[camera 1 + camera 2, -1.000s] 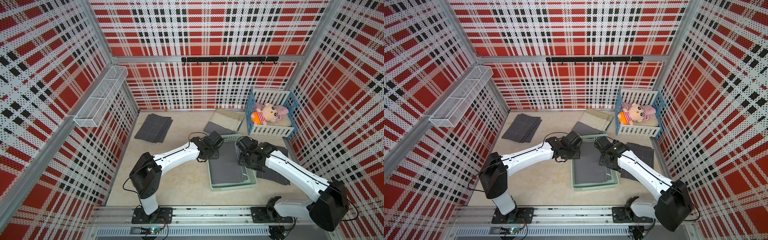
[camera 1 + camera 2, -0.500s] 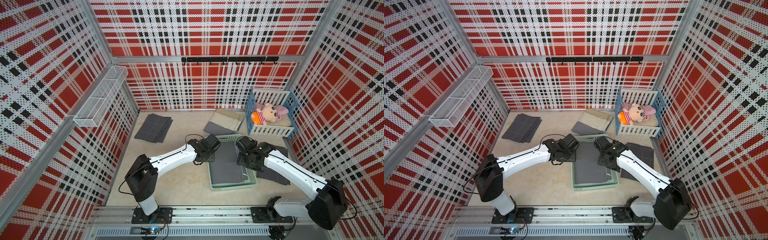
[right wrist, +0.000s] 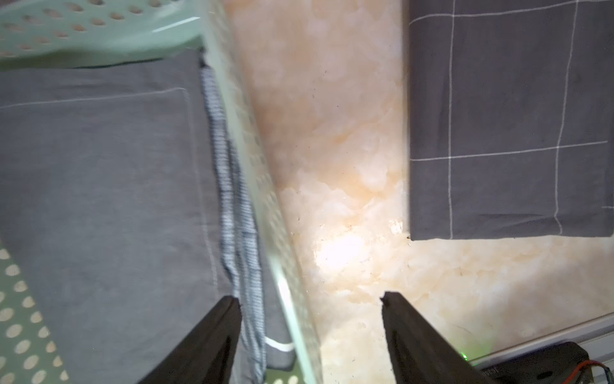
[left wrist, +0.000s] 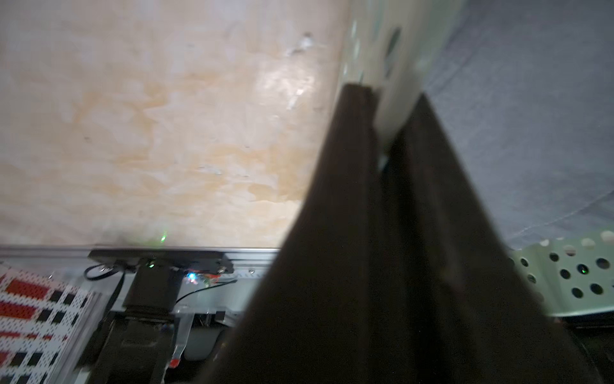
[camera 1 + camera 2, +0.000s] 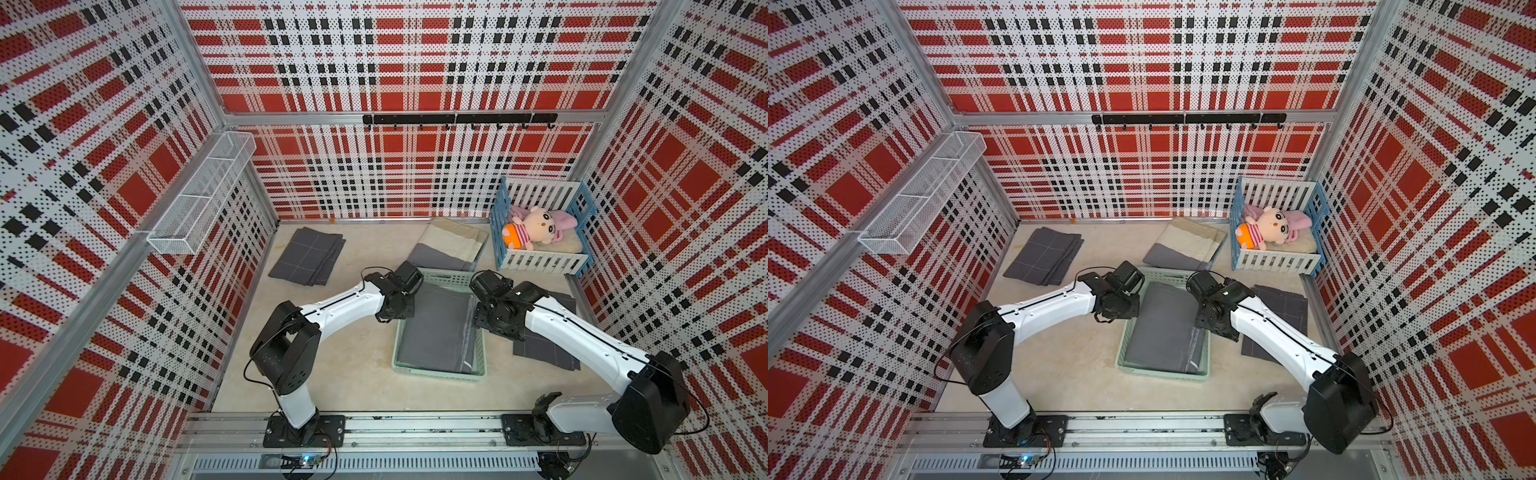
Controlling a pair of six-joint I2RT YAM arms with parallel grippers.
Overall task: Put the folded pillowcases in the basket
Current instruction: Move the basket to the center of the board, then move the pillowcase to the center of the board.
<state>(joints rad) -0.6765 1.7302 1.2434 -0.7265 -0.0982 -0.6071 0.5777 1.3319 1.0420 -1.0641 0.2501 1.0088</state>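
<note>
The pale mint basket [image 5: 436, 374] [image 5: 1158, 372] sits mid-table with the folded grey pillowcase [image 5: 440, 328] [image 5: 1163, 328] lying flat inside it. My left gripper [image 5: 395, 311] [image 5: 1117, 311] is at the basket's left wall near the far corner. In the left wrist view its dark fingers [image 4: 352, 139] are closed together with the mint wall [image 4: 395, 66] pinched between the tips of the left gripper [image 4: 390, 96]; the pillowcase [image 4: 531, 116] lies beyond. My right gripper [image 3: 309, 299] [image 5: 482, 320] is open and straddles the right wall [image 3: 259, 173], one finger over the pillowcase [image 3: 99, 183], one over bare table.
Grey checked folded cloths lie at back left [image 5: 307, 257] and at right under my right arm [image 5: 548, 332] [image 3: 508, 116]. A beige-and-grey folded cloth [image 5: 449, 245] lies behind the basket. A blue-and-white crib [image 5: 540, 262] with a plush stands back right. A wire shelf [image 5: 199, 199] hangs on the left wall.
My left gripper came down on the basket's left wall, closed on it and moved left, the basket sliding left with it. The right arm barely moved and stayed open.
</note>
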